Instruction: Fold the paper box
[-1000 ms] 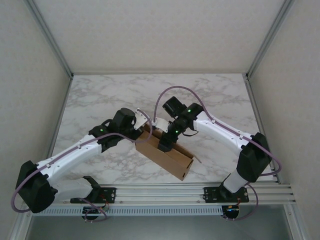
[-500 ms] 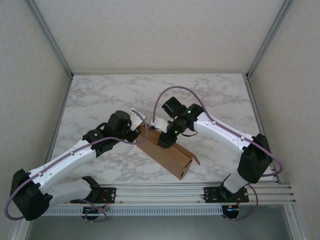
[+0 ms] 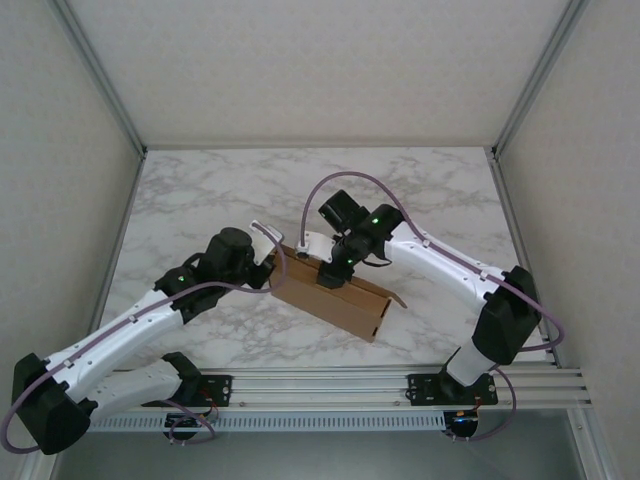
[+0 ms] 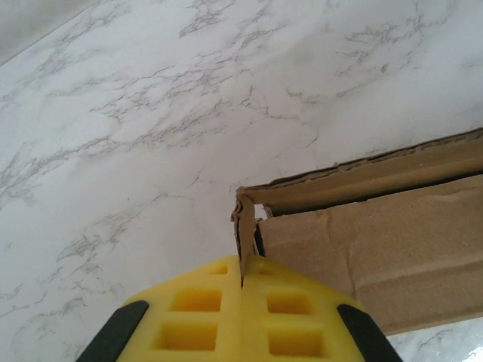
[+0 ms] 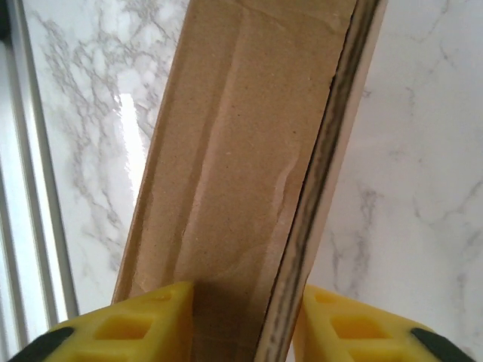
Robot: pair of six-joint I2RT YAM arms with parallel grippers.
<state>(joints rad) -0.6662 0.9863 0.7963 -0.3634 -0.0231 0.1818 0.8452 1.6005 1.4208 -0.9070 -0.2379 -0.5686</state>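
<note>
The paper box (image 3: 335,298) is plain brown, unprinted cardboard, folded into a long, shallow shape. It stands on one narrow long side at the middle of the marble table (image 3: 200,200), slanting from far left to near right. A small flap sticks out at its right end. At its left end a thin tab stands up beside an open corner. Light creases cross its broad face.

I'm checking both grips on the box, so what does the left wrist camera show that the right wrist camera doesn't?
Left wrist: the left claw shut, pinching a thin flap edge at a corner of the paper box, an open seam beside it. Right wrist: the right claw straddling the box's long face, a crease along it, and a metal rail at the side. Both: brown cardboard over the marble table.
</note>
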